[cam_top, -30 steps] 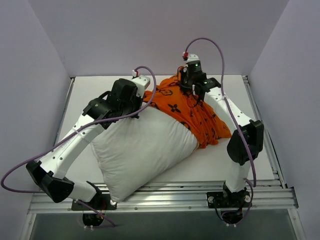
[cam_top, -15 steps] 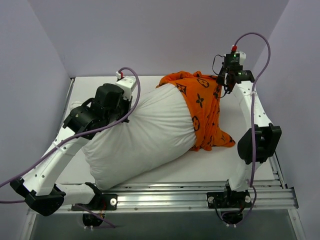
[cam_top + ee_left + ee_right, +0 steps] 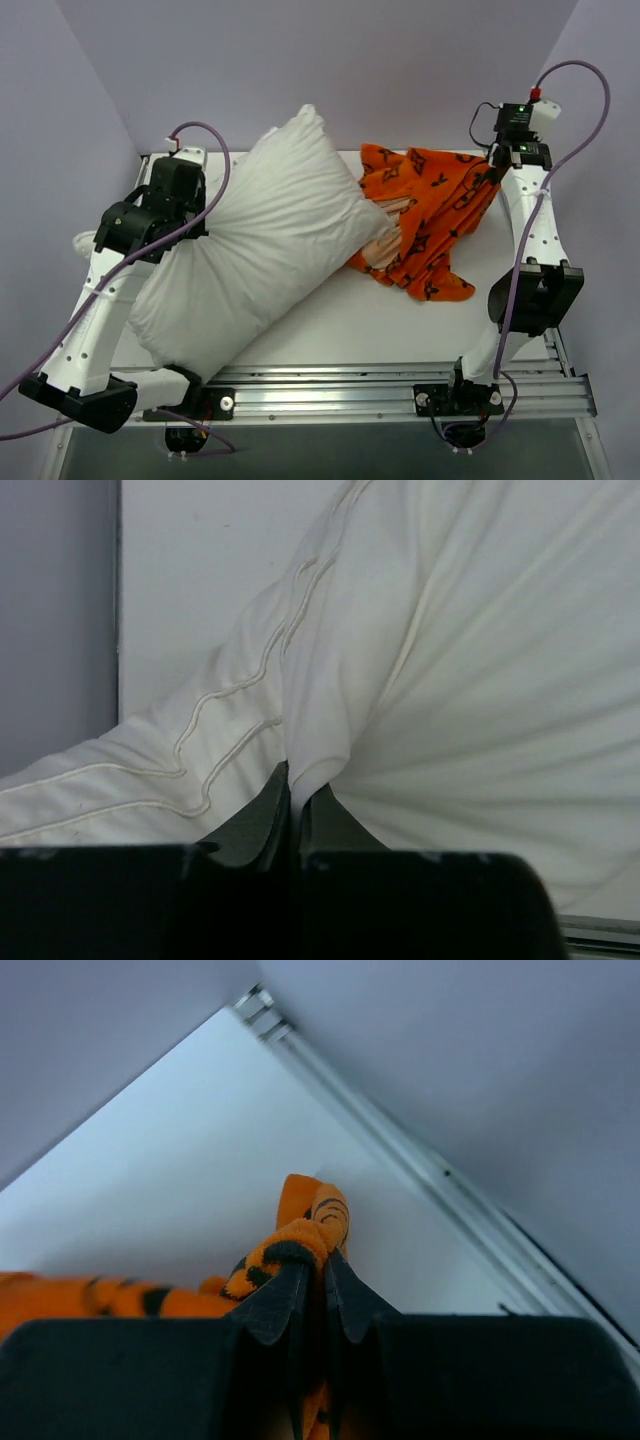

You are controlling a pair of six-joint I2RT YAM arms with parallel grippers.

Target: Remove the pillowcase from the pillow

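two things have come apart within the last second. from above, the pillow (image 3: 255,240) now lies bare and slanted at left, its corner just touching the pillowcase (image 3: 430,215) trailing right, so removal looks nearly done. white table (image 3: 330,330), lilac walls (image 3: 340,70). left wrist: the left gripper (image 3: 297,795) pinches a pillow fold. right wrist: the right gripper (image 3: 312,1265) is clamped on orange pillowcase near the rail (image 3: 420,1165).

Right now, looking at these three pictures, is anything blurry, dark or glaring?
Top view: soft, even light, no glare, everything sharp; the pillow casts a faint shadow on the table. Left wrist view: the left tool is a dark, blurry mass up close, pillow creases clear. Right wrist view: the right tool equally dark and soft, pinched pillowcase fairly sharp.
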